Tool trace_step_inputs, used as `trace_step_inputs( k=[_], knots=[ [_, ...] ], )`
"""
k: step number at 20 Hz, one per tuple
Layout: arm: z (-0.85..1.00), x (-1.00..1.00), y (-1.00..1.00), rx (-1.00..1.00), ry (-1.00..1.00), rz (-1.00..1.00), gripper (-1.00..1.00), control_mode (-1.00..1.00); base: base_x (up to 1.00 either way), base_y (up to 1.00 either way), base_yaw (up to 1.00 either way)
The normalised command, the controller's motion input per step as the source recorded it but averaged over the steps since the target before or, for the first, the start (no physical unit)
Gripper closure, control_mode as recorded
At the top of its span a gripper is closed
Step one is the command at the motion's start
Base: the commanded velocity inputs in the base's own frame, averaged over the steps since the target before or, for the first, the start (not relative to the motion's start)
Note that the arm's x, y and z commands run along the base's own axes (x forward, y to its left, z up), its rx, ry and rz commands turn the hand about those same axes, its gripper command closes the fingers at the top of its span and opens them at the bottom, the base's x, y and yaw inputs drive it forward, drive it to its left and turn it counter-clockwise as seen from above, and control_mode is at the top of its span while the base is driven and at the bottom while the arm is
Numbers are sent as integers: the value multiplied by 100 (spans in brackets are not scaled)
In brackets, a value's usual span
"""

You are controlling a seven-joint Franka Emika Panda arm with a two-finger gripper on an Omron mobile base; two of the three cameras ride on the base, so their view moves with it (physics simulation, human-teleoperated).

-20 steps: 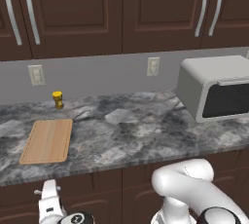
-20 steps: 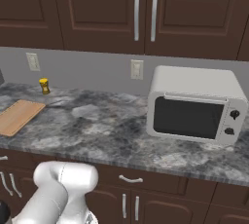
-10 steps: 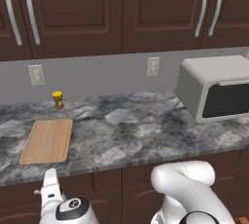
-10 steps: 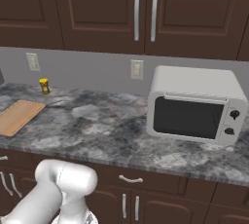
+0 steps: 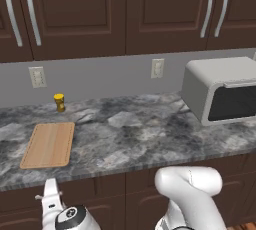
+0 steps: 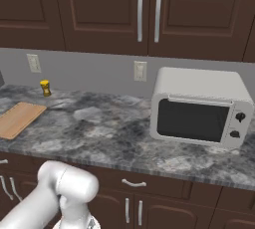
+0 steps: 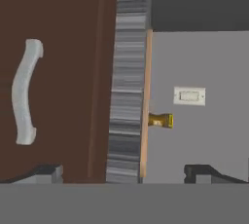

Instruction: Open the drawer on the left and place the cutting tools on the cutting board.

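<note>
Tool (image 7: 124, 172) wide open, holding nothing, facing the closed drawer (image 7: 63, 72) just under the table edge (image 7: 127, 86). Handle (image 7: 25, 94) off toward one fingertip, not centred between both, long axis along the drawer front. Cutting board (image 5: 49, 144) on the table above the drawer.

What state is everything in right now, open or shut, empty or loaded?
Drawer: shut, handle untouched.
Board: lying flat on the counter, nothing on it.
Microwave: door shut.
Upper cabinets: doors shut.
Yellow bottle: upright near the wall.
Gripper: jaws open, holding nothing, facing the drawer front.
</note>
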Motion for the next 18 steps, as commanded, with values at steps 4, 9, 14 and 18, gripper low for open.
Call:
trace_step_inputs(
  k=[4,9,14,18],
  knots=[
    [-53,18,32,0,-5,0,-100,-100,0,0,0],
    [-53,14,28,0,-3,0,-100,-100,0,0,0],
    [-41,13,26,0,-2,0,-100,-100,0,0,0],
    [-39,22,30,0,-1,0,-100,-100,0,0,0]
  ],
)
